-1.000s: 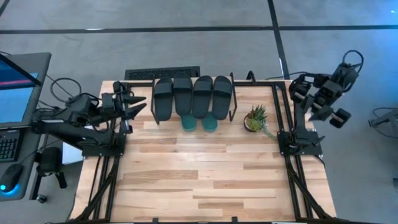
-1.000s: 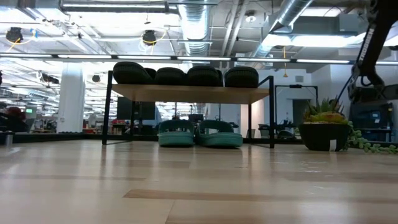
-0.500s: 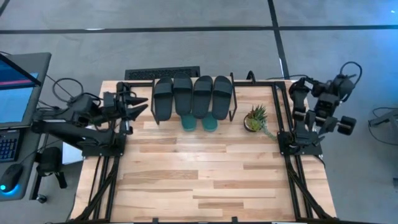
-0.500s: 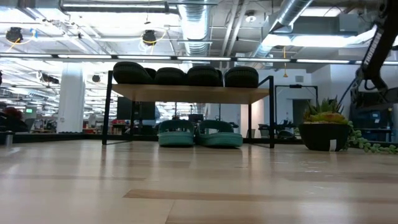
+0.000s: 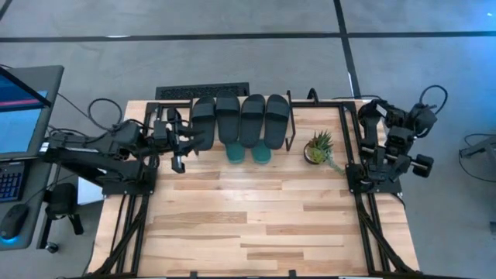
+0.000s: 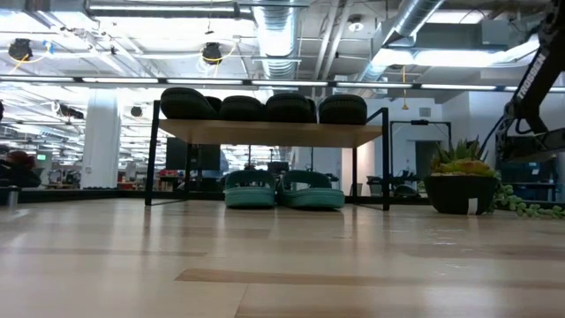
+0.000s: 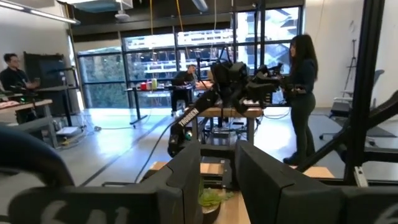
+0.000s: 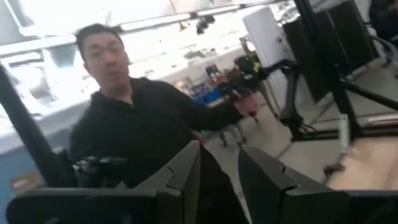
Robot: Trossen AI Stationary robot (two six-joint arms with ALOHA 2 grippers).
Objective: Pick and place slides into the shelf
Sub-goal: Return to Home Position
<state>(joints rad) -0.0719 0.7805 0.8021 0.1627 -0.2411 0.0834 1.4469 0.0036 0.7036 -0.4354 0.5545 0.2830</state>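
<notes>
Slides (image 5: 240, 120) fill shelf (image 6: 269, 133) | teal pair's toes hidden | left gripper (image 5: 180, 144) seemingly parted | right gripper (image 8: 219, 163) parted

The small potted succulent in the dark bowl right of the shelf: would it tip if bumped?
Probably not easily: the potted succulent sits in a low, wide bowl flat on the wooden table. Its trailing stem looks floppy and might snag. It would likelier slide than roll.
</notes>
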